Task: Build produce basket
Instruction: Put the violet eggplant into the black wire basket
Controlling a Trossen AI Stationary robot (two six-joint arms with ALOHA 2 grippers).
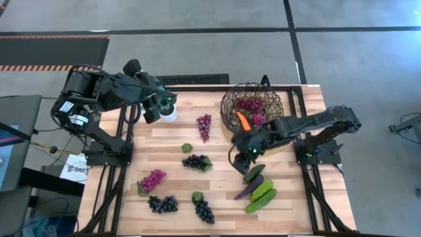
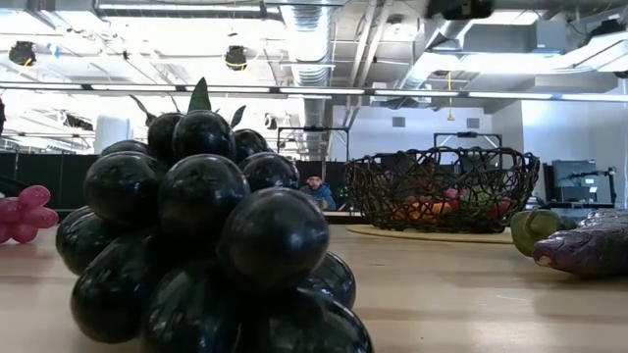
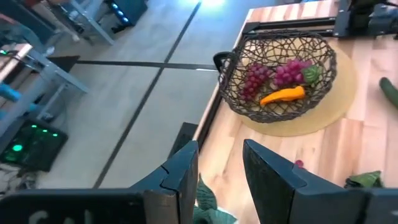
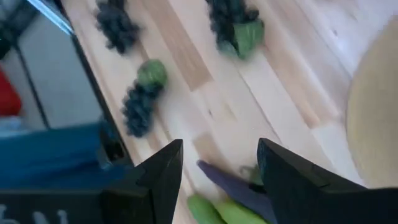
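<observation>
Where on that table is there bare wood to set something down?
Bare wood lies along the left edge, between the left gripper and the magenta grapes, and in the middle between the purple grapes and the basket. The front right is crowded: the right gripper hangs over the cucumbers and eggplant.

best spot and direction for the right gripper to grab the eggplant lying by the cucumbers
Probably the eggplant's narrow, free end, with the right gripper coming straight down from above. It lies flat and slanted on the table, and its other end touches the cucumbers, leaving little finger room there. Turning the open fingers across its long axis would let them close on the slim part.
</observation>
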